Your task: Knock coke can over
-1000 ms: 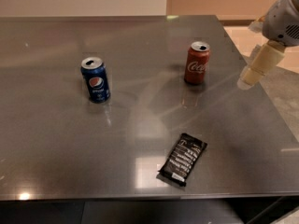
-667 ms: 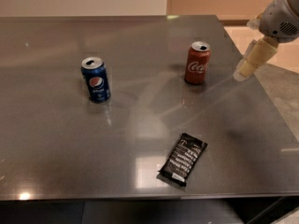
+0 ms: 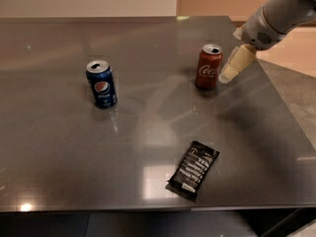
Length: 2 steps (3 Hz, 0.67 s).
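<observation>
I count one Pepsi can [image 3: 101, 84] left of the desk's [image 3: 59, 147] middle, one snack bar [image 3: 193, 170] by the front edge, one coke can [image 3: 208, 67] upright toward the back-right corner, and my gripper [image 3: 226, 75] just right of it, jaws wide open.

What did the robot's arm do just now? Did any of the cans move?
The pincer moved left toward the coke can and is now close beside its right side in the picture; I cannot tell if they touch. Nothing was grabbed or let go. The coke can stays upright where it was, and the Pepsi can and the dark snack bar have not moved.
</observation>
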Motion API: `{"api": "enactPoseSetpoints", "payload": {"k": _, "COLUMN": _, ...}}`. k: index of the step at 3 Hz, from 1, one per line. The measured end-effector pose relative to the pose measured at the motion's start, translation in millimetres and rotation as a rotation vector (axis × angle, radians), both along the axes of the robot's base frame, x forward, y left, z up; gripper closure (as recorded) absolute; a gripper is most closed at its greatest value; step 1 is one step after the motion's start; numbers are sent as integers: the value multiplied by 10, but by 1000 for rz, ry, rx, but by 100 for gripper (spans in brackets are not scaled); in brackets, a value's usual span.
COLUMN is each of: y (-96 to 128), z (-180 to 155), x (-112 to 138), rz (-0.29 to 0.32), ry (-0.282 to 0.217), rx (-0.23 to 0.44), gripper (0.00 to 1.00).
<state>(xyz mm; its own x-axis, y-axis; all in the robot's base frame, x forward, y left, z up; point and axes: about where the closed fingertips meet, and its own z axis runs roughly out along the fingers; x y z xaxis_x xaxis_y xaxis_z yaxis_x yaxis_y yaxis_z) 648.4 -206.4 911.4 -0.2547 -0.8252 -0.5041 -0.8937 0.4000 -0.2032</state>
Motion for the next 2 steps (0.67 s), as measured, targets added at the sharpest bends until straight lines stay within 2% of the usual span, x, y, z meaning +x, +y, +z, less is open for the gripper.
{"api": "enactPoseSetpoints", "payload": {"k": 2, "y": 173, "z": -242, "x": 280, "rz": -16, "ry": 24, "rx": 53, "gripper": 0}}
